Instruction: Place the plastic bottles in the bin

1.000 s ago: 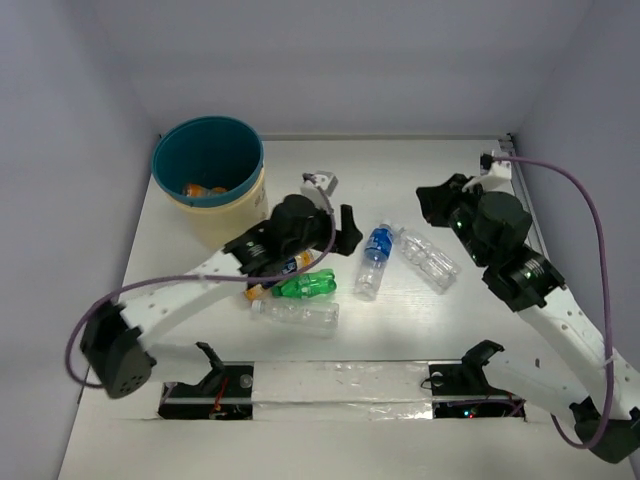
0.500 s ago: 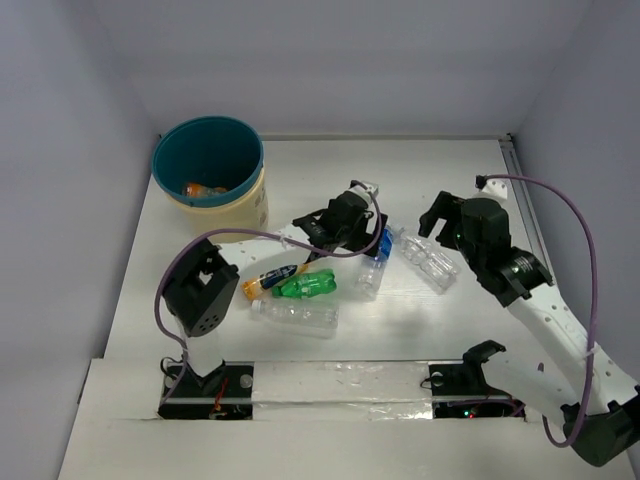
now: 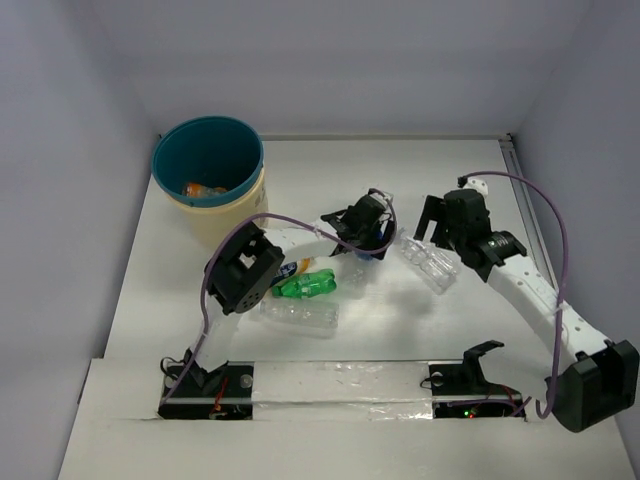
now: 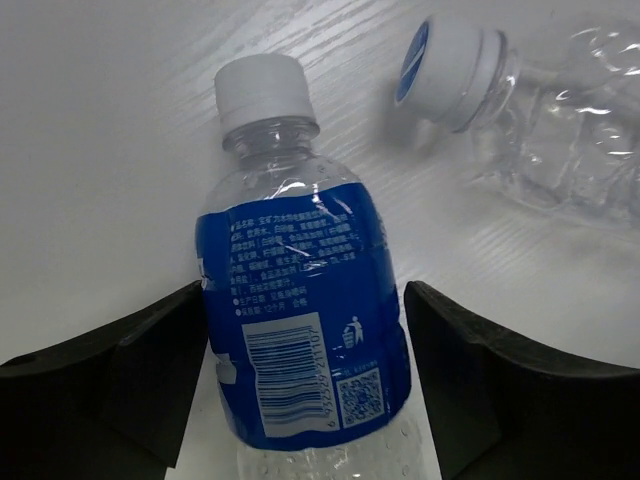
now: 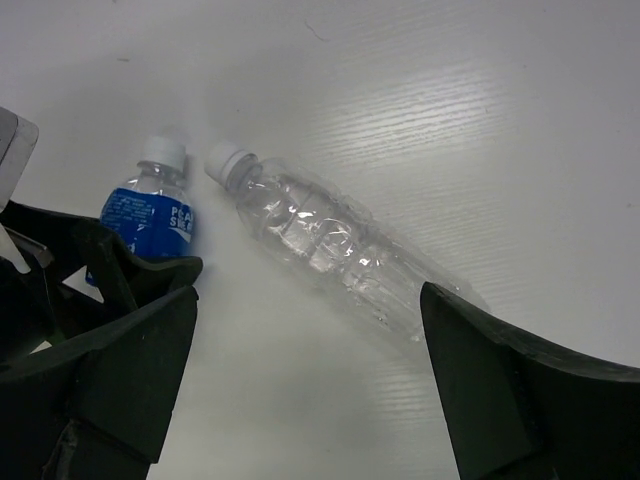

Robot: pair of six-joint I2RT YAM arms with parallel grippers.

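Observation:
A blue-labelled bottle (image 4: 300,290) with a white cap lies on the table between the fingers of my left gripper (image 4: 305,335). The left pad touches its label and a narrow gap shows at the right pad. From above, that gripper (image 3: 366,226) covers most of this bottle (image 3: 381,240). A clear crinkled bottle (image 5: 330,240) lies just beyond, cap toward the blue one. My right gripper (image 5: 308,330) hangs wide open by its cap end (image 3: 428,262). The bin (image 3: 236,208) stands far left with an orange bottle (image 3: 200,188) inside.
A green bottle (image 3: 308,287) and another clear bottle (image 3: 295,313) lie left of centre, near the left arm's elbow. An orange bottle (image 3: 295,266) peeks out behind that arm. The left gripper's black body (image 5: 60,260) fills the left edge of the right wrist view.
My left arm swung right from beside the bin and came down over the blue-labelled bottle, its jaws narrowing. My right gripper opened wide and moved left toward the clear bottle.

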